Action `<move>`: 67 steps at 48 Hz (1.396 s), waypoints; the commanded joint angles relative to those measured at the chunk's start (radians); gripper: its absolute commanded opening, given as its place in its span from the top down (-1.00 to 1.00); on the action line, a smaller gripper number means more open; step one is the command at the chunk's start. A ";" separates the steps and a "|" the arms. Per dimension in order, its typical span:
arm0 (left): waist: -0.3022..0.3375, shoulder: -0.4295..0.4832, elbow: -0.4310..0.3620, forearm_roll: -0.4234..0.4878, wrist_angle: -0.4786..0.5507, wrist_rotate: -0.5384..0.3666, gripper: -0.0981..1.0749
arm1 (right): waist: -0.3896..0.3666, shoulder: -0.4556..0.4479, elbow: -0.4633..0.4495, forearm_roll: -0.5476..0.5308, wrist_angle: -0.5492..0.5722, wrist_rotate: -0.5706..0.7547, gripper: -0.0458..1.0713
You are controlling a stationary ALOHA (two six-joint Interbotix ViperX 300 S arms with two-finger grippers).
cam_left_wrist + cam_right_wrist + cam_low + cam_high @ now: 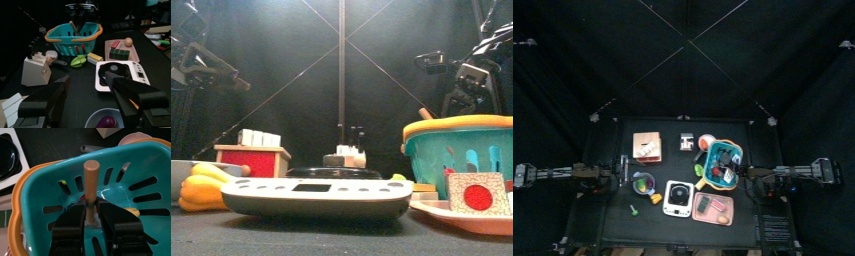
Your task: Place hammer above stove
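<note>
The hammer's pale tan handle [90,183] stands up out of a teal basket [143,203]; in the front view the handle [421,112] leans over the basket's rim. My right gripper [91,210] is above the basket with its jaws close on both sides of the handle, shut on it. It also shows in the top view [738,172]. The stove [677,197], a white slab with a black burner, lies at the table's front middle, near and large in the front view [318,195]. My left gripper [90,77] is open and empty, left of the stove [137,70].
A pink tray [714,208] with toy food lies right of the stove. A tan-and-red box [647,147] and a knife block [687,140] stand at the back. A bowl [644,183] sits by the left gripper. Small green and orange pieces [647,202] lie left of the stove.
</note>
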 commanded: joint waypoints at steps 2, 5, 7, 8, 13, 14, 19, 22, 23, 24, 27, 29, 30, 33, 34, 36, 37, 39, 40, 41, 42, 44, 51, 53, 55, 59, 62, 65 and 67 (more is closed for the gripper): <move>0.002 0.008 -0.015 0.000 -0.005 0.000 -0.75 | -0.005 -0.005 -0.018 -0.002 -0.017 0.003 -0.07; 0.003 0.008 -0.015 0.002 -0.005 0.000 -0.75 | -0.005 -0.008 -0.032 0.002 -0.014 0.005 -0.07; 0.002 0.008 -0.015 0.000 -0.005 0.000 -0.75 | -0.005 -0.012 -0.049 0.005 -0.014 0.005 -0.07; 0.002 0.008 -0.015 0.002 -0.005 0.000 -0.75 | -0.005 -0.014 -0.060 0.009 -0.015 0.005 -0.07; 0.003 0.008 -0.015 0.002 -0.005 0.002 -0.75 | -0.005 -0.018 -0.121 0.020 -0.012 -0.002 -0.07; 0.002 0.008 -0.014 0.000 -0.005 0.000 -0.75 | -0.005 -0.020 -0.137 0.018 -0.011 -0.006 -0.07; 0.003 0.008 -0.014 0.000 -0.005 0.000 -0.75 | -0.005 -0.021 -0.176 0.003 0.008 -0.009 -0.07; 0.002 0.008 -0.014 -0.002 -0.005 0.000 -0.75 | -0.005 -0.025 -0.187 -0.018 0.021 -0.009 -0.07; 0.002 0.008 -0.014 0.000 -0.005 0.000 -0.75 | -0.005 -0.026 -0.189 -0.026 0.026 -0.009 -0.07; 0.002 0.008 -0.014 -0.002 -0.005 0.000 -0.75 | -0.005 -0.028 -0.190 -0.032 0.028 -0.008 -0.07; 0.003 0.008 -0.014 0.000 -0.005 0.000 -0.75 | -0.006 -0.035 -0.196 -0.049 0.026 -0.008 -0.07; 0.003 0.008 -0.014 0.000 -0.005 0.000 -0.75 | -0.005 -0.040 -0.202 -0.054 0.020 -0.006 -0.07; 0.003 0.008 -0.014 0.000 -0.005 0.000 -0.75 | -0.005 -0.043 -0.207 -0.054 0.014 -0.005 -0.07; 0.003 0.008 -0.014 0.002 -0.005 0.000 -0.75 | 0.000 -0.046 -0.224 -0.054 -0.025 -0.003 -0.07; 0.002 0.008 -0.014 0.000 -0.005 0.000 -0.75 | 0.002 -0.046 -0.229 -0.054 -0.041 -0.002 -0.07; 0.003 0.008 -0.014 0.000 -0.005 0.000 -0.75 | 0.002 -0.044 -0.236 -0.049 -0.080 0.000 -0.07; 0.002 0.008 -0.014 0.002 -0.005 0.000 -0.75 | 0.003 -0.043 -0.239 -0.049 -0.101 0.003 -0.07; 0.002 0.008 -0.014 0.002 -0.005 0.000 -0.75 | 0.003 -0.037 -0.245 -0.048 -0.158 0.006 -0.07; 0.003 0.008 -0.015 0.000 -0.005 0.000 -0.75 | 0.003 -0.034 -0.249 -0.044 -0.183 0.006 -0.07; 0.002 0.008 -0.014 0.002 -0.005 0.000 -0.75 | 0.002 -0.029 -0.250 -0.043 -0.207 0.006 -0.07; 0.002 0.008 -0.015 0.000 -0.005 0.000 -0.75 | 0.000 -0.023 -0.253 -0.040 -0.232 0.006 -0.08; 0.002 0.008 -0.015 0.000 -0.005 0.000 -0.75 | -0.003 -0.011 -0.256 -0.032 -0.278 0.008 -0.08; 0.003 0.008 -0.014 0.002 -0.005 0.000 -0.75 | -0.012 0.061 -0.279 -0.015 -0.385 0.006 -0.08; 0.003 0.008 -0.014 0.000 -0.005 0.000 -0.75 | -0.014 0.084 -0.288 -0.012 -0.390 0.005 -0.08; 0.002 0.008 -0.014 0.002 -0.005 0.000 -0.75 | -0.014 0.107 -0.299 -0.014 -0.390 0.003 -0.08; 0.003 0.009 -0.015 0.002 -0.005 0.000 -0.75 | -0.023 0.163 -0.321 -0.015 -0.390 0.002 -0.08; 0.003 0.009 -0.014 0.002 -0.005 0.000 -0.75 | -0.028 0.202 -0.336 -0.012 -0.388 0.000 -0.08; 0.002 0.008 -0.014 0.002 -0.005 0.000 -0.75 | -0.031 0.252 -0.356 -0.017 -0.390 0.000 -0.08; 0.002 0.009 -0.014 0.002 -0.005 0.000 -0.75 | -0.031 0.279 -0.367 -0.020 -0.390 -0.003 -0.08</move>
